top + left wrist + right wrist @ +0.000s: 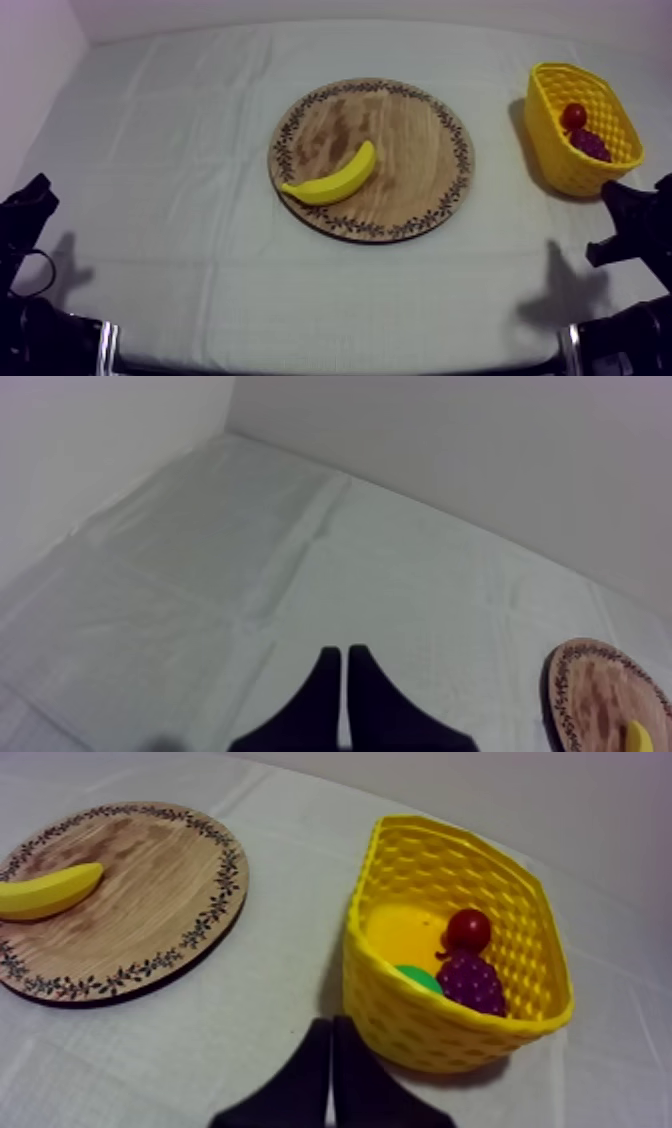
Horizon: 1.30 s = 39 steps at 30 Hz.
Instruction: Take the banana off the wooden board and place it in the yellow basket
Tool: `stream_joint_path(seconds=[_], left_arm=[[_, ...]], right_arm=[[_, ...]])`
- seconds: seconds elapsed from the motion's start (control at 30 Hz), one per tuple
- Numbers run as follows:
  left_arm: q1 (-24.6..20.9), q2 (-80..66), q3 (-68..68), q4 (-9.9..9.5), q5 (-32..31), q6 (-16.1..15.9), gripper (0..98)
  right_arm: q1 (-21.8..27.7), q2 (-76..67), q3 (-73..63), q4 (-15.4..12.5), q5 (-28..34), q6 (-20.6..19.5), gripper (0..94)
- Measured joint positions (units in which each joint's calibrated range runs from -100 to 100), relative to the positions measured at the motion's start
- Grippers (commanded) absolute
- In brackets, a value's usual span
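I barely make out a green fruit (420, 978) behind the lattice wall of the yellow basket (450, 1027), beside knobbly grapes (470, 980) and a small red fruit (467, 929), while the smooth curved banana (334, 177) lies on the wooden board (410, 150) and my left gripper (345, 656) and right gripper (332, 1027) sit pinched together, empty.

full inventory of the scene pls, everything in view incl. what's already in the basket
board: 1, brown wood with dark patterned rim, middle of the table
banana: 1, yellow, lying on the board
basket: 1, yellow, right side of the table, apart from the board
small red fruit: 1, red, in the basket
grapes: 1 bunch, purple, in the basket beside the small red fruit
green fruit: 1, green, in the basket, mostly hidden, kind unclear
cloth: 1, grey-white, covering the table
left gripper: 1, black, shut, over bare cloth left of the board
right gripper: 1, black, shut, just in front of the basket
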<state>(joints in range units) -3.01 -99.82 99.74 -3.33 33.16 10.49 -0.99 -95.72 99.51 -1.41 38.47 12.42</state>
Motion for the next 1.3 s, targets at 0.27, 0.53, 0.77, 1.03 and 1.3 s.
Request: stream_joint_path(seconds=[0.27, 0.53, 0.77, 1.03, 1.3], left_arm=[[0.0, 0.0, 0.0, 0.0, 0.0, 0.0, 0.1], [0.0, 0.0, 0.0, 0.0, 0.0, 0.0, 0.1], [0.0, 0.0, 0.0, 0.0, 0.0, 0.0, 0.1], [0.0, 0.0, 0.0, 0.0, 0.0, 0.0, 0.1], [0.0, 0.0, 0.0, 0.0, 0.0, 0.0, 0.1]], right_arm=[[0.0, 0.0, 0.0, 0.0, 0.0, 0.1, 0.5], [-0.9, 0.0, 0.0, 0.1, 0.0, 0.2, 0.5], [-6.2, 0.0, 0.0, 0.1, 0.0, 0.0, 0.4], [-15.3, 0.0, 0.0, 0.0, 0.0, -4.7, 0.4], [-20.5, 0.0, 0.1, 0.0, 0.0, -2.5, 0.5]])
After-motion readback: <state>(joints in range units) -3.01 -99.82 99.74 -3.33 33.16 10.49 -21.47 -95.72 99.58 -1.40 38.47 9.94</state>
